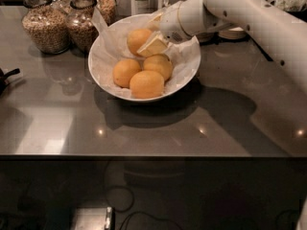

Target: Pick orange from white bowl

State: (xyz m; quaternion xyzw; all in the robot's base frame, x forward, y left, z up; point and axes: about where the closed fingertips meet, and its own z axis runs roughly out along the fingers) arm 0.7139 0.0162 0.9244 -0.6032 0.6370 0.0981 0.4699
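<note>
Now reaching in from the upper right of the frame along the white arm [249,13] and raising the gripper [153,31] at the far side of the white bowl [98,75], just above centre. Holding the fingers [153,45] spread rather than pressed together: laying the lower, cream-coloured one slantwise against the right flank of the orange [136,40], and poking the other up near the bowl's far rim, above that fruit's upper right shoulder. Bracketing only the right edge of the orange in this way, with most of its body lying out to the left of the gap, and holding it between the pads. Lifting that orange from the back of the heap, on crinkled white paper [108,47], above three other oranges [146,84], one to the lower left, one in front and one to the lower right, this last lying just under the lower finger. Seating the bowl on a dark grey counter [57,123], left of centre in the upper half of the frame. Lining up glass jars of grain [45,27] along the upper left, just beside the bowl's rim, and tucking a black object [5,78] against the left edge.
</note>
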